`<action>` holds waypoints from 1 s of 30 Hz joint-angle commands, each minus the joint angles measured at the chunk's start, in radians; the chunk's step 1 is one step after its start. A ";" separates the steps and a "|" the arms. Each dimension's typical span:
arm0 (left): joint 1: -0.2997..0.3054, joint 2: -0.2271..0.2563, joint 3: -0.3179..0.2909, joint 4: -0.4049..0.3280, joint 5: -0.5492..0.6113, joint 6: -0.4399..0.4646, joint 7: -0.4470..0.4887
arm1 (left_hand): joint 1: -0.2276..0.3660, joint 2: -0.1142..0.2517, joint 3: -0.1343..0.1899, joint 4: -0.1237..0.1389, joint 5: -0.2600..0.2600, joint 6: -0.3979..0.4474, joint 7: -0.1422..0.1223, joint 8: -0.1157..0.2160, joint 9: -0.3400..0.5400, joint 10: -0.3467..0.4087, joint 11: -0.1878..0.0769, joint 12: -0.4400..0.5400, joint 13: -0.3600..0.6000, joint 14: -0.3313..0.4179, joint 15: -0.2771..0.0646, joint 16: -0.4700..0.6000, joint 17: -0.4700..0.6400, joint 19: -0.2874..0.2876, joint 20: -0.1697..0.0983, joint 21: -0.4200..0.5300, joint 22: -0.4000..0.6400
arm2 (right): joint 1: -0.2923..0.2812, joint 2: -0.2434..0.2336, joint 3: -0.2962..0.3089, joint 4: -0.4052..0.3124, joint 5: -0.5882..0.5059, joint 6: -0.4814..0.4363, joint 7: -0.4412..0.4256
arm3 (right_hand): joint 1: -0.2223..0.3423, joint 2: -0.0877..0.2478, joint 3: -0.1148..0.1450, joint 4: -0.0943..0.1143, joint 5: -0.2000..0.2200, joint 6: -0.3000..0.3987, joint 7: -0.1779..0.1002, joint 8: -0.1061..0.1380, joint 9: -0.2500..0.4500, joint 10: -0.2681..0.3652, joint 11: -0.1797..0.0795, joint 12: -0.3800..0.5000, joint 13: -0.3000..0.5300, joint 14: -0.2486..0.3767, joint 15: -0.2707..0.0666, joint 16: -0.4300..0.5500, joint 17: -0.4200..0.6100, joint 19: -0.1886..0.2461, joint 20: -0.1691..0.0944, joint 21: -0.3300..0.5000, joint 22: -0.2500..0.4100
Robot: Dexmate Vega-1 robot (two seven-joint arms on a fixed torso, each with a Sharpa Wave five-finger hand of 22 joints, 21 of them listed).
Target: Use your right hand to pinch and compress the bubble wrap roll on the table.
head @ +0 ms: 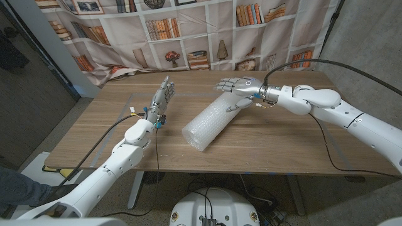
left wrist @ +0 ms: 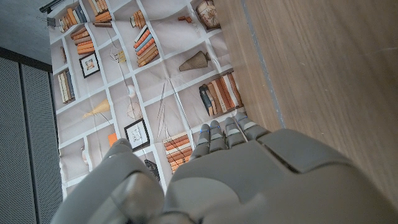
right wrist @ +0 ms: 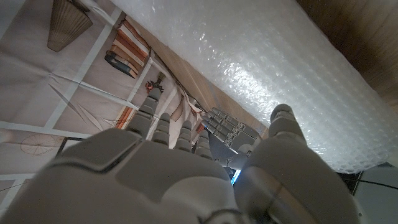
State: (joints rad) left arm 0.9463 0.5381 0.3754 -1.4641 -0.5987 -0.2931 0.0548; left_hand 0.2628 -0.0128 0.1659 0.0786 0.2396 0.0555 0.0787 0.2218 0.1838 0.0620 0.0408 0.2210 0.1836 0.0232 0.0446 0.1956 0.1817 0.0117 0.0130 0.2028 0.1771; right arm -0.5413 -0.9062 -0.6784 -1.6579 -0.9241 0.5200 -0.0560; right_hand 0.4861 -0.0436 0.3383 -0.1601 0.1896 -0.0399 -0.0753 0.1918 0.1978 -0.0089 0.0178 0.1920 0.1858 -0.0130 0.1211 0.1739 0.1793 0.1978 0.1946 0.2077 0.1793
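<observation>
One wooden worktop, one bubble wrap roll, two robot arms with one hand each. At far left, by the worktop's near corner, a scrap of dark clothing on a person. Next, left hand raised over the worktop's left part on its edge, palm upright toward the middle, fingers straight and close together, reaching away from the robot, gripping nothing, well apart from the roll; black cable trailing from the wrist across the wood. In the left wrist view, palm side of that same hand with fingertips lined up side by side against wood and a bookshelf-printed backdrop. In the middle, bubble wrap roll lying on its side, slanted from the near-left open end up toward the far right. At its far right end, right hand hovering with fingers stretched leftward above the roll and the thumb angled down to the wrap's upper surface; released, not clenched, nothing pinched. In the right wrist view, thumb tip just beside or touching the roll; which of the two, unclear. At right, white right arm stretching in across the worktop, a black cable arching over it.
</observation>
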 commanded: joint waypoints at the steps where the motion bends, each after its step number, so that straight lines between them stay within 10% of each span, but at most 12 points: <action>1: 0.001 -0.006 0.002 0.011 -0.009 -0.006 -0.009 | 0.003 -0.005 -0.001 -0.003 -0.005 0.004 0.002 -0.004 0.002 0.008 -0.003 0.000 0.005 0.005 0.000 -0.001 0.002 -0.006 0.003 -0.001 0.003 | 0.059 0.028 -0.043 0.030 -0.030 0.032 0.089 | 0.024 -0.005 0.012 -0.001 0.005 -0.014 -0.004 -0.002 0.002 -0.011 0.002 0.004 0.004 0.017 0.026 0.012 0.001 0.044 -0.001 0.015 0.000; 30: 0.009 -0.008 0.003 0.012 -0.018 0.004 -0.005 | 0.005 -0.002 -0.004 -0.002 -0.010 0.009 0.002 -0.007 0.003 0.011 -0.001 -0.003 0.005 0.007 0.001 -0.003 0.002 -0.006 0.005 -0.001 0.003 | 0.126 0.078 -0.126 0.091 -0.111 0.041 0.108 | 0.049 -0.014 0.017 -0.003 0.006 -0.024 -0.005 0.002 0.003 -0.016 0.002 0.007 0.004 0.022 0.011 0.010 0.001 0.066 -0.007 0.013 -0.001</action>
State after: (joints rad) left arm 0.9508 0.5293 0.3790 -1.4490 -0.6133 -0.2945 0.0466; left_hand 0.2629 -0.0129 0.1659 0.0786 0.2321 0.0554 0.0787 0.2180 0.1837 0.0619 0.0409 0.2204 0.1836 0.0267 0.0410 0.1957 0.1817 0.0119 0.0127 0.2028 0.1771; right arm -0.4413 -0.8493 -0.7731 -1.5881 -1.0032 0.5585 0.0561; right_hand 0.5234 -0.0546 0.3508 -0.1642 0.1896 -0.0578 -0.0825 0.1918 0.1977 -0.0142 0.0231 0.1921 0.1860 0.0111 0.1372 0.1815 0.1768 0.2551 0.1875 0.2229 0.1767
